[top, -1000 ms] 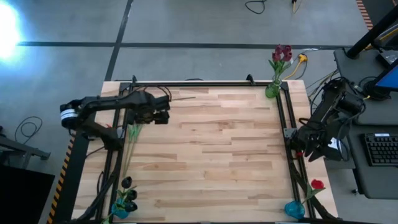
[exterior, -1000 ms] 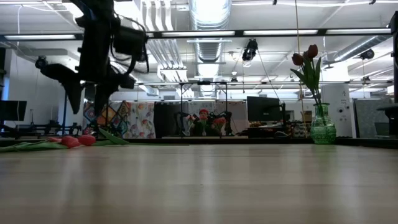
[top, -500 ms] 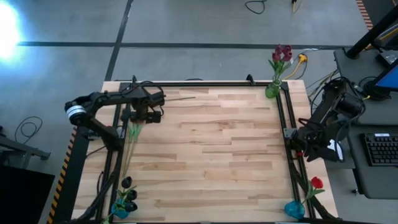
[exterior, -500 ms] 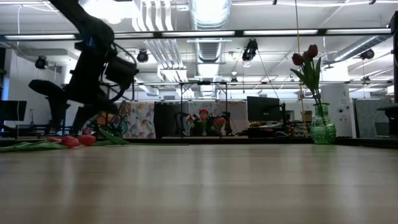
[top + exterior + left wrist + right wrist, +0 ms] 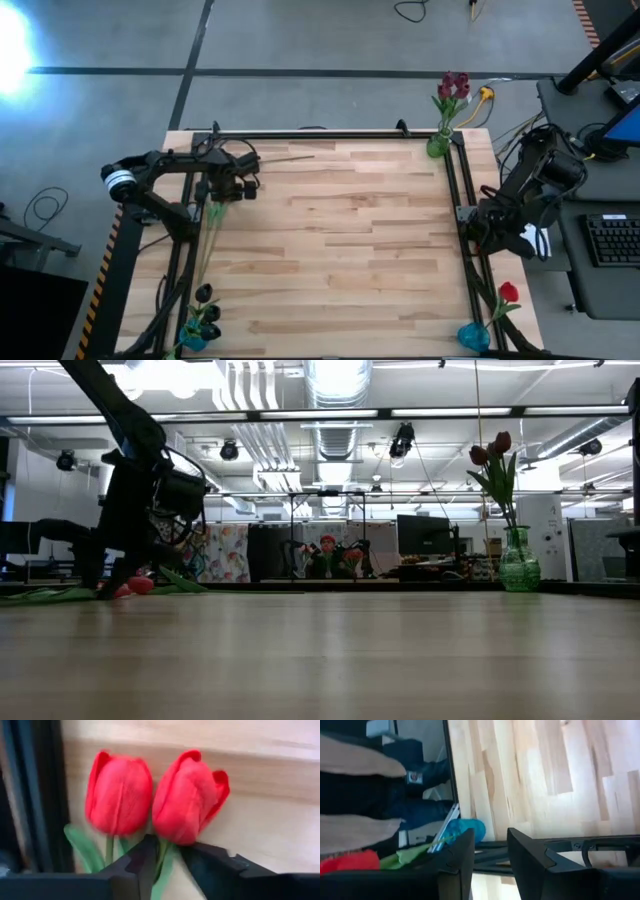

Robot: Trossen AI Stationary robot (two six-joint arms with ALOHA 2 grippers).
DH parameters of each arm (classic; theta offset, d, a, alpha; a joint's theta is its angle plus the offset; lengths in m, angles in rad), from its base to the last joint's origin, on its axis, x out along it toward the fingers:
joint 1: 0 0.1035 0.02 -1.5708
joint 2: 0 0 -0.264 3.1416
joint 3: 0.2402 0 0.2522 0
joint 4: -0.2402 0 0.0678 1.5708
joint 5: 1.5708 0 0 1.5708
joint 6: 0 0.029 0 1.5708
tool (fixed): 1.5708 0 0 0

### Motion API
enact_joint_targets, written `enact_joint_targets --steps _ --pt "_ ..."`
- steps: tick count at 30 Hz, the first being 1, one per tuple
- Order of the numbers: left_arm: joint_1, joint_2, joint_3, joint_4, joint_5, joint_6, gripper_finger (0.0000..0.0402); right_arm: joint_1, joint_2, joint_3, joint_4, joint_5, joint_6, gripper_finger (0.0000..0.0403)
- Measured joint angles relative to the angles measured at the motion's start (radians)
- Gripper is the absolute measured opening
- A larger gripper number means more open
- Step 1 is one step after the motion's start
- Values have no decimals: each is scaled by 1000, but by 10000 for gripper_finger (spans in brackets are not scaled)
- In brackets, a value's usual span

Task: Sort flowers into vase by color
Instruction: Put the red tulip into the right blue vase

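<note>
Since a second ago the left gripper has dropped to the bench at its far left, fingers narrowing around a red flower stem, apparently not yet pinching. Right gripper waits at the right edge, fingers apart, empty.

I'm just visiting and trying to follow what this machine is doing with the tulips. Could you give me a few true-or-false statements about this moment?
1. The left hand is down at two red tulips lying on the table. True.
2. Its fingers straddle one tulip's stem. True.
3. The green vase at the far corner stands empty. False: it holds dark red flowers.
4. The right hand carries a flower. False: nothing sits between its fingers; it waits at the table's right edge.
5. A blue vase holds one red flower. True.
</note>
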Motion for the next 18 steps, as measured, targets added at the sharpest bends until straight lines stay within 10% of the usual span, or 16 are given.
enact_joint_targets --steps 8,18 --pt "-15 -7 11 16 -2 52 10 0 3 94 2 182 -72 58" --pt "-315 -98 226 393 -5 -140 1 0 2 178 42 459 -351 34"
